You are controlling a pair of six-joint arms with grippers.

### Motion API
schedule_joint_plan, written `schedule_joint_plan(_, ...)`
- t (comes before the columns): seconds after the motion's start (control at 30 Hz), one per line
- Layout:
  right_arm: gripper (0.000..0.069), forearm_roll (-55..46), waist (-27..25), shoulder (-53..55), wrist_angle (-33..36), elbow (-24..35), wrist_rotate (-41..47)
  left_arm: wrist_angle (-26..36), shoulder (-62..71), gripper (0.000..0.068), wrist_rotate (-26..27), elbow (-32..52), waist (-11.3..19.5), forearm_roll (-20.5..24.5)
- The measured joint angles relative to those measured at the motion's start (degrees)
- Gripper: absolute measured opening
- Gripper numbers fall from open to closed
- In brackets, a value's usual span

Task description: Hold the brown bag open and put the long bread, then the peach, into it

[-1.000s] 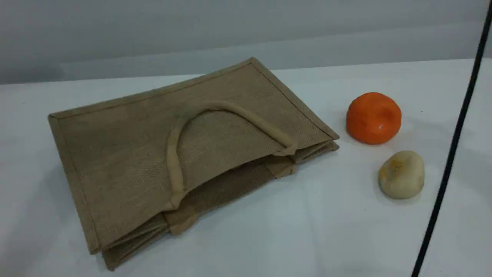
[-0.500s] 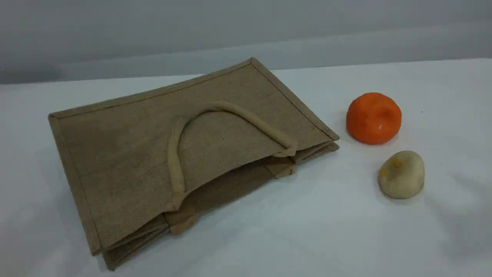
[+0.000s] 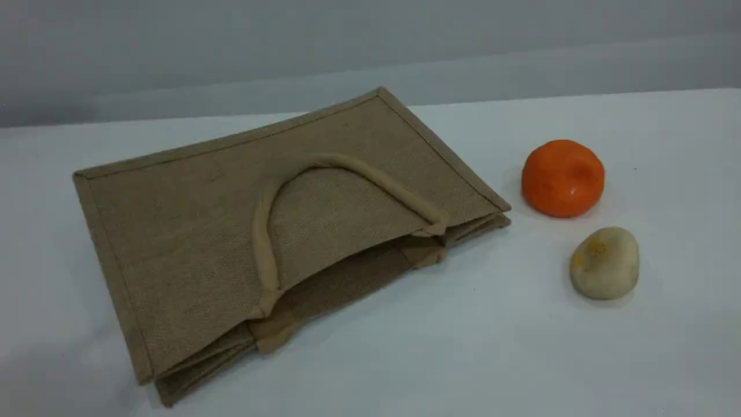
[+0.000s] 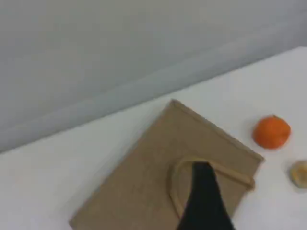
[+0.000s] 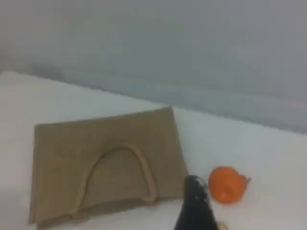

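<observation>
The brown bag (image 3: 191, 231) lies flat on the white table, its mouth toward the front right, only slightly parted. One beige loop handle (image 3: 347, 165) rests on its top face. The bag (image 4: 144, 182) also shows in the left wrist view and the bag (image 5: 96, 139) in the right wrist view. The long bread and the peach are out of view. Neither gripper appears in the scene view. The left gripper (image 4: 202, 177) and the right gripper (image 5: 194, 191) each show one dark fingertip, high above the table, holding nothing.
An orange dimpled ball (image 3: 562, 178) and a short beige lump with a yellow blotch (image 3: 605, 262) sit right of the bag. A grey wall runs behind the table's far edge.
A thin black line that crossed the scene's right side one second ago is gone. The bag, ball and lump have not moved.
</observation>
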Motion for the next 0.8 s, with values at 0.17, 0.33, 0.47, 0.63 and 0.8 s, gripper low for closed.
schedule_joint_plan(0.17, 0.0457, 0.0, 0.0, -7.3, 0.8, 0.0, 0.2, 0.0, -8.2, 0.045, -1.6, 10.7, 0.0, -1.0)
schedule_joint_plan(0.33, 0.0457, 0.0, 0.0, -13.9, 0.6, 2.5, 1.2, -0.1, -15.0, 0.045, -2.3, 20.8, 0.0, -3.3)
schedule_joint_plan(0.47, 0.0458, -0.3, 0.0, -19.2, 0.6, 7.9, 0.8, -0.1, -20.1, 0.045, -2.3, 27.5, 0.0, -2.8)
schedule_joint_plan(0.63, 0.0458, -2.2, 0.0, -25.8, 0.6, 17.3, -0.7, -0.1, -27.1, 0.045, -0.9, 33.0, 0.0, -2.7)
schedule_joint_plan(0.8, 0.0458, -5.4, 0.0, -31.8, -0.7, 28.2, -0.9, -0.1, -35.5, 0.045, 0.8, 38.2, 0.0, -2.4)
